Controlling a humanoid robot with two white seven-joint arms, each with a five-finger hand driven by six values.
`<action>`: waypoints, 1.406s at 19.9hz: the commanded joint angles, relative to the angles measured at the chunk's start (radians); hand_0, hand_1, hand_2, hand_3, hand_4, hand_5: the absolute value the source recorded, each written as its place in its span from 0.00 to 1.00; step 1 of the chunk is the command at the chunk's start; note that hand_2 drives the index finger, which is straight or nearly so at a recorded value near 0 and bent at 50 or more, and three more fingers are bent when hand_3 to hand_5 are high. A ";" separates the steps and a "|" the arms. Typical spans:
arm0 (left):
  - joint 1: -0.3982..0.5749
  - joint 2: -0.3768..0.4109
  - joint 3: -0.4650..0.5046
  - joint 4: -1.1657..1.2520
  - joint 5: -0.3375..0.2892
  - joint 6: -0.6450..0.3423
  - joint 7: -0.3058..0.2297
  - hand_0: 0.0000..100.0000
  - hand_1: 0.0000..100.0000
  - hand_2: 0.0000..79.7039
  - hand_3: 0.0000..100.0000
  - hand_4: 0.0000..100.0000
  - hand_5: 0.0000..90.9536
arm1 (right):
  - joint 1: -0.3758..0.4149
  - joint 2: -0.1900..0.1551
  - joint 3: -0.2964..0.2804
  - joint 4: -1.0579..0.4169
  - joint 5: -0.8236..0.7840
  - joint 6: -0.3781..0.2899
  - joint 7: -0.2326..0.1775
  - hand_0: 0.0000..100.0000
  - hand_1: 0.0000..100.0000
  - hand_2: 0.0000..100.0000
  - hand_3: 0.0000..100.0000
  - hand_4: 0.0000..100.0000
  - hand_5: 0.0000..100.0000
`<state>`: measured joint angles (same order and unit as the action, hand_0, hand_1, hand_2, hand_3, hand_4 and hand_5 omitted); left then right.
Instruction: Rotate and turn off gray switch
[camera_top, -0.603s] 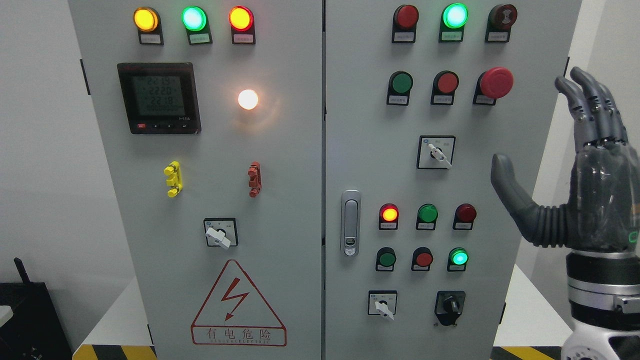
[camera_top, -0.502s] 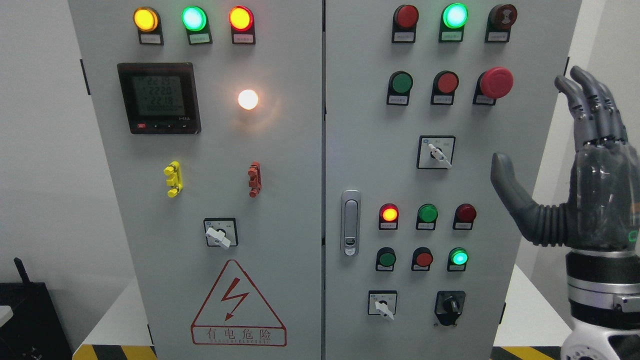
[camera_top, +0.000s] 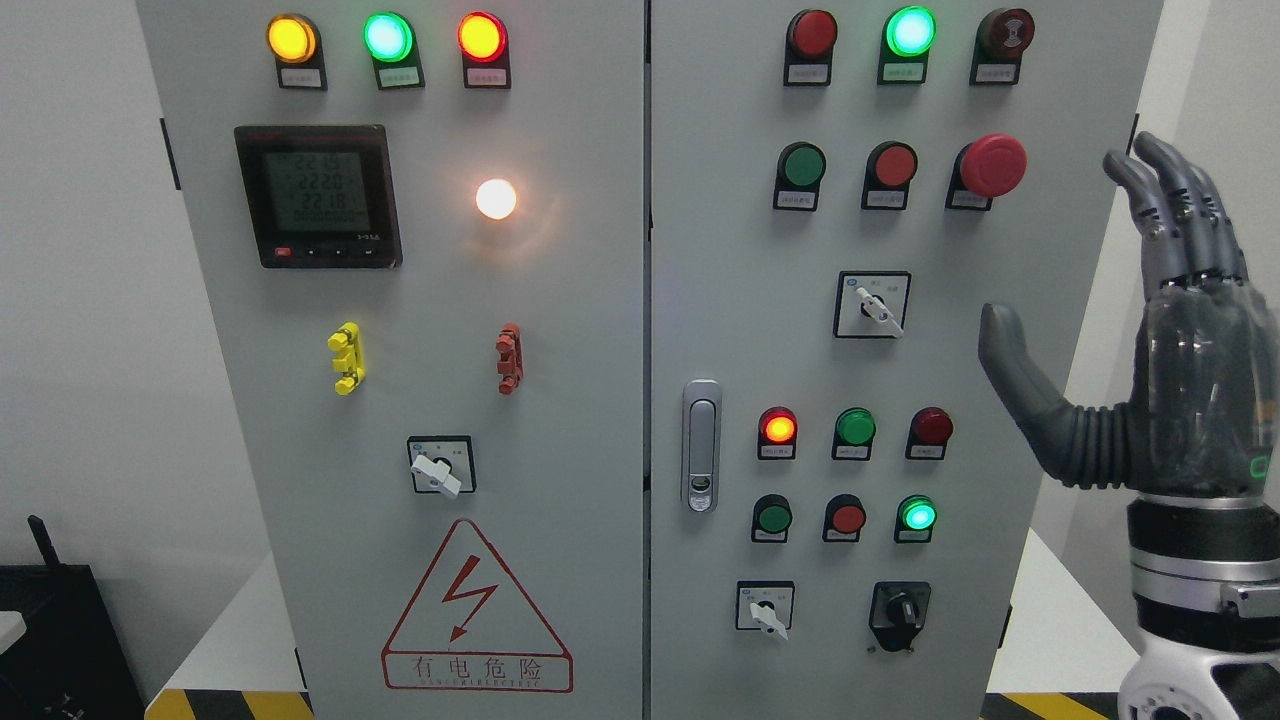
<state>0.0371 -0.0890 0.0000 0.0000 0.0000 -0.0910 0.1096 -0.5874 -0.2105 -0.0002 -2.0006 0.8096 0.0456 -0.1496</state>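
Hovering right hand (camera_top: 1160, 380) (fingers spread), beside cabinet (camera_top: 700, 300) edge, switch (camera_top: 872, 305) apart

button labels (camera_top: 886, 199) unreadable (perhaps blurred), right hand (camera_top: 1190, 390) edge-cropped

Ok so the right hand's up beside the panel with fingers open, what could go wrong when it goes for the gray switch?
1. The right hand is open and off the panel; three similar gray switches show, so it may grab the wrong one.
2. The red mushroom button sits near the fingers and could be bumped.
3. The thumb may brush the lamps below the upper switch.
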 joint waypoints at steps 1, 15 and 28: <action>0.000 0.000 0.032 0.023 -0.008 0.000 -0.001 0.12 0.39 0.00 0.00 0.00 0.00 | -0.006 0.003 -0.001 0.019 -0.001 0.025 -0.001 0.34 0.37 0.04 0.10 0.03 0.00; 0.000 0.000 0.032 0.023 -0.008 0.000 -0.001 0.12 0.39 0.00 0.00 0.00 0.00 | -0.012 0.034 0.037 0.063 -0.010 0.102 -0.001 0.24 0.47 0.22 0.67 0.64 0.81; 0.000 0.000 0.032 0.023 -0.008 0.000 -0.001 0.12 0.39 0.00 0.00 0.00 0.00 | -0.038 0.051 0.097 0.117 -0.010 0.211 0.001 0.16 0.23 0.51 0.78 0.77 0.94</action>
<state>0.0370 -0.0890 0.0000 0.0000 0.0000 -0.0912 0.1092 -0.6104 -0.1789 0.0574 -1.9208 0.7993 0.2401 -0.1500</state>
